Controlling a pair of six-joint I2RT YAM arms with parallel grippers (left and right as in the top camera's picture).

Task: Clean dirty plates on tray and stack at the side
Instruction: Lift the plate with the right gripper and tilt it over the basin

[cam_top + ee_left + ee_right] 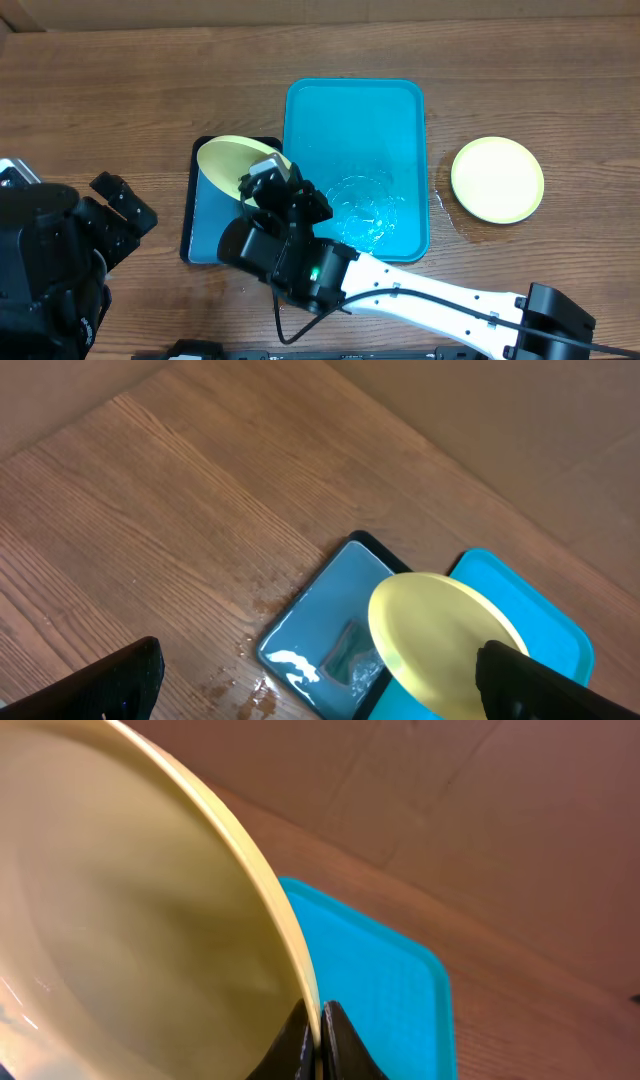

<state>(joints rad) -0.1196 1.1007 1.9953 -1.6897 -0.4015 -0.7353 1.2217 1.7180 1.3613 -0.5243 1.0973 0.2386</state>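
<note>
The plate (pixel 228 160) I hold is tilted on edge over the smaller blue-grey tray (pixel 203 232), just left of the teal tray (pixel 355 110). I cannot tell whether it touches the small tray. My right gripper (pixel 318 1038) is clenched on its rim, pinching the lip. A second plate (pixel 497 179) lies flat on the table (pixel 100 90), right of the teal tray and apart from it. Water (pixel 365 205) glistens on the teal tray's floor. My left gripper (pixel 125 203) is released, jaws wide, over the table's left side.

We can read no words, labels, brands, numbers or signs on the plates (pixel 497 179), the tray (pixel 355 120) or the table (pixel 120 90).
</note>
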